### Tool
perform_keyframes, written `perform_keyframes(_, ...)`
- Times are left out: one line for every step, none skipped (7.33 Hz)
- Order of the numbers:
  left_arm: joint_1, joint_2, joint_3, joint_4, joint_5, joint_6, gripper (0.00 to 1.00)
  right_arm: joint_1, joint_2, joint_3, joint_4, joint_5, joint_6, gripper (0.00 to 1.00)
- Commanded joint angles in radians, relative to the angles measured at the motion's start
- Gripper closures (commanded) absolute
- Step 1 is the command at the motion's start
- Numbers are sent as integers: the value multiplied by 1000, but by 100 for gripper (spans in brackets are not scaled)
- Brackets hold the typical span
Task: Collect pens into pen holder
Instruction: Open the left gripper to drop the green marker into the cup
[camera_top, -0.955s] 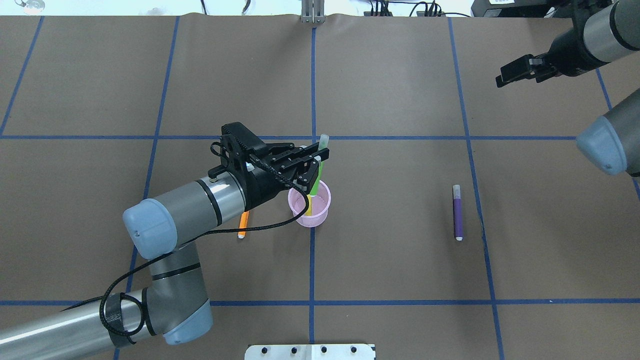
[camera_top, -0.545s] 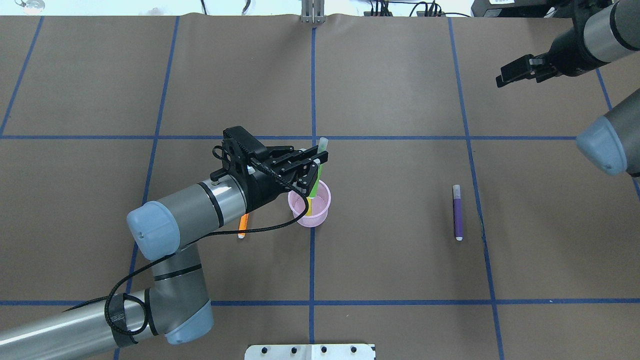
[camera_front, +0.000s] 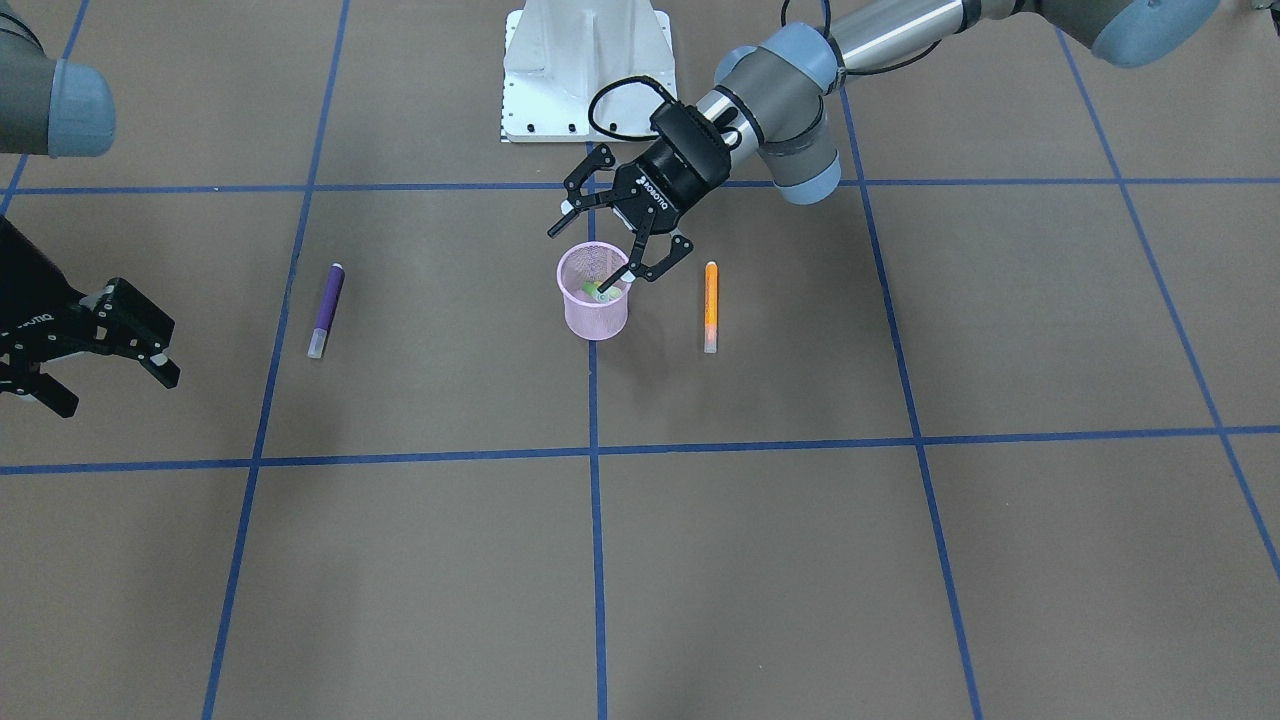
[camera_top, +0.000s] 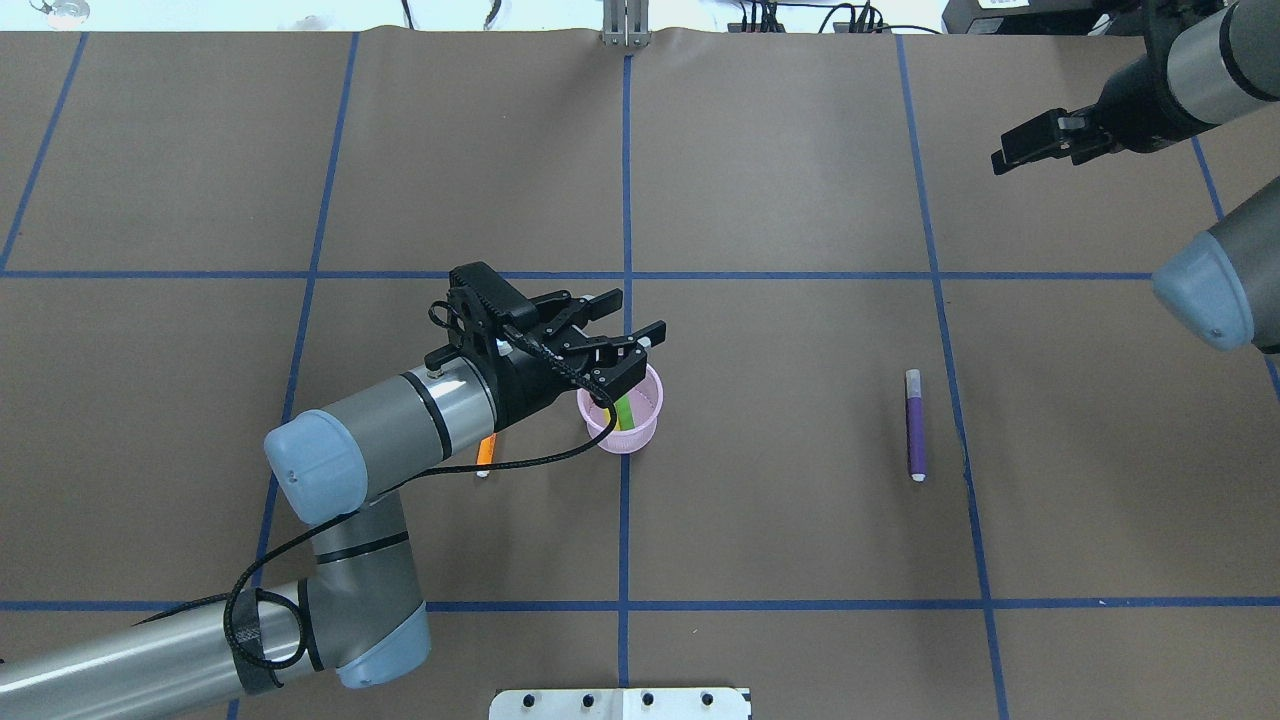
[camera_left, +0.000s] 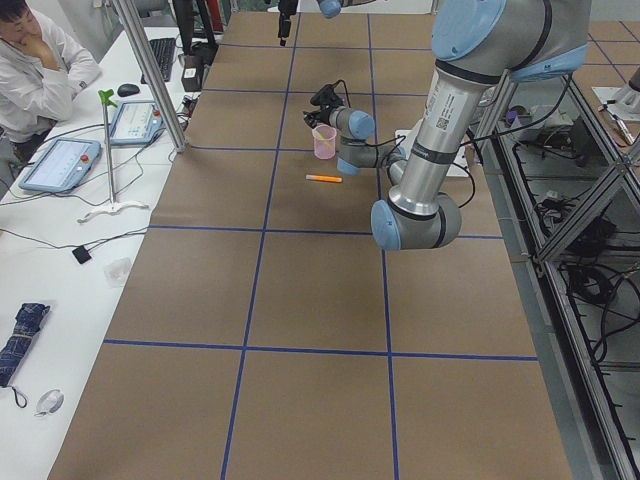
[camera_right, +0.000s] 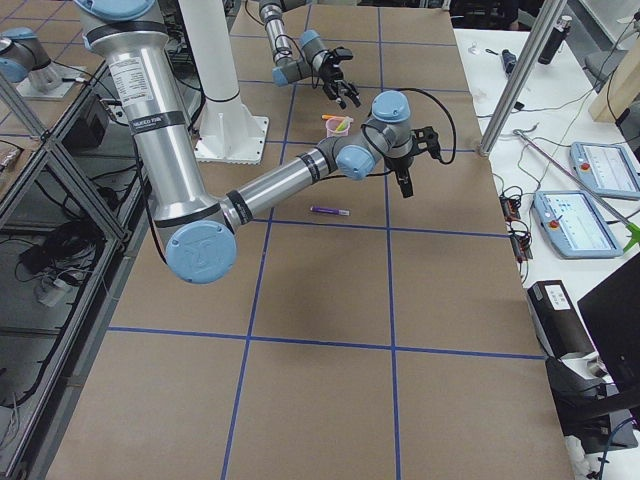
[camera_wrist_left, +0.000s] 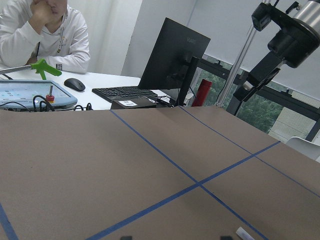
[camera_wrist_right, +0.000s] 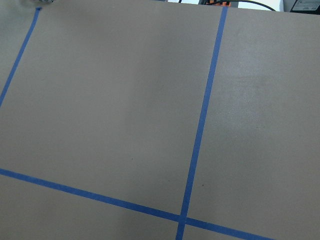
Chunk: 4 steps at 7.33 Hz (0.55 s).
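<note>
The pink mesh pen holder (camera_top: 622, 425) (camera_front: 595, 312) stands upright near the table's middle. A green pen (camera_top: 625, 409) (camera_front: 593, 290) and a yellowish one lean inside it. My left gripper (camera_top: 634, 316) (camera_front: 617, 248) hangs open just above the cup's rim, holding nothing. An orange pen (camera_front: 711, 304) (camera_top: 485, 455) lies flat beside the cup, partly hidden under my left wrist in the overhead view. A purple pen (camera_top: 915, 425) (camera_front: 325, 309) lies alone on the robot's right side. My right gripper (camera_front: 113, 388) (camera_top: 1008, 152) is open and empty, far from the pens.
The white robot base plate (camera_front: 585, 70) (camera_top: 620, 703) sits at the table's near edge. Blue tape lines divide the brown table (camera_top: 800, 520). An operator (camera_left: 40, 60) sits at a side desk with tablets and cables.
My left gripper has opened and let go of the green pen, which has dropped deeper into the pink cup. The right arm has not moved.
</note>
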<state>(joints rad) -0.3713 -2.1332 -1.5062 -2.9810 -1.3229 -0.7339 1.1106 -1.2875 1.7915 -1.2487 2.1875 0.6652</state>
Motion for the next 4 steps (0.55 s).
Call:
perform_keyframes(0, 4, -86, 104, -9, -7, 2, 0, -6, 5, 0, -5, 17, 0)
perform_keyframes(-1, 19, -167, 275, -9, -7, 1, -2, -12, 14, 0, -6, 49, 0)
perform_keyframes(-8, 18, -240, 472, -10, -7, 1, -3, -12, 23, 0, -8, 92, 0)
perform_keyframes(-12, 18, -299, 632, -16, -7, 1, -15, -27, 44, 0, -17, 129, 0)
